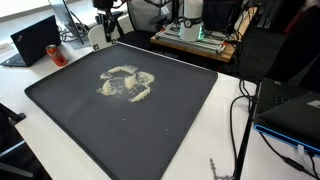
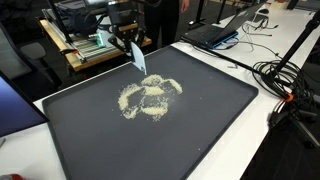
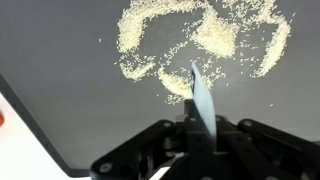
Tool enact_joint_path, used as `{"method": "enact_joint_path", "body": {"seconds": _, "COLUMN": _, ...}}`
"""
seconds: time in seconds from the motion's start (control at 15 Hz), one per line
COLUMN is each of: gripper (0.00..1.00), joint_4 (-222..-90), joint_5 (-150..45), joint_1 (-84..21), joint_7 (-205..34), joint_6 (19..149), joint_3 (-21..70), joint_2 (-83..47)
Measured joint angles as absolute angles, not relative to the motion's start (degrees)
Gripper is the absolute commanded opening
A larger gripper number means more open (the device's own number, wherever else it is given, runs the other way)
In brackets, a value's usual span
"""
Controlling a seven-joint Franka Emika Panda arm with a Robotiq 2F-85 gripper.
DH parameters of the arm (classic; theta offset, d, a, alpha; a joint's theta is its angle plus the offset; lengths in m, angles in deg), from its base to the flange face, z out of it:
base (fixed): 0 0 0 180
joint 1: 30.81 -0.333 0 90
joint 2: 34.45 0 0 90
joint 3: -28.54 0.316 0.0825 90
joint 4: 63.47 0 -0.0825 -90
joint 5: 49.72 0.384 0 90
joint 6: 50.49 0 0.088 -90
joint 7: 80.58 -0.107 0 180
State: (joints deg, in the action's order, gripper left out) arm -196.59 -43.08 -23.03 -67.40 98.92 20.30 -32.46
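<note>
No brand or lettering can be read anywhere. The red can beside the open laptop has a label that is too small to make out, and the second laptop shows only a plain dark lid and keyboard.

The arm comes in from the far edge of the counter. Its wrist is bent so that the gripper points downward and leans a little toward the middle of the black mat. In the wrist view the gripper enters from the bottom of the picture, its two black fingers pressed together on a thin blue blade.

The blade is pale, flat and tapered, and it sticks straight out beyond the fingertips. In an exterior view the blue blade hangs near the mat's far edge, just beside the grains. From the wrist its tip sits over the nearest lobe of the grains. The tip does not touch the mat.

The grains are pale and rice-like, spread in a loose ring with several lobes near the mat's centre, as both exterior views show. Black cables lie tangled on the counter beside the mat.
</note>
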Motion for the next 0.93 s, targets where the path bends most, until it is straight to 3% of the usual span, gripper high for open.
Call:
{"method": "enact_joint_path", "body": {"seconds": 0.4, "gripper": 0.04, "joint_4": -196.5, "joint_5": -64.3, "joint_1": -26.7, "joint_7": -92.4, "joint_6": 100.8, "joint_3": 22.4, "joint_2": -32.3}}
{"method": "enact_joint_path", "body": {"seconds": 0.93, "gripper": 0.01, "joint_4": -195.8, "joint_5": -64.6, "joint_1": -27.4, "joint_7": -94.4, "joint_6": 100.8, "joint_3": 23.2, "joint_2": -30.6}}
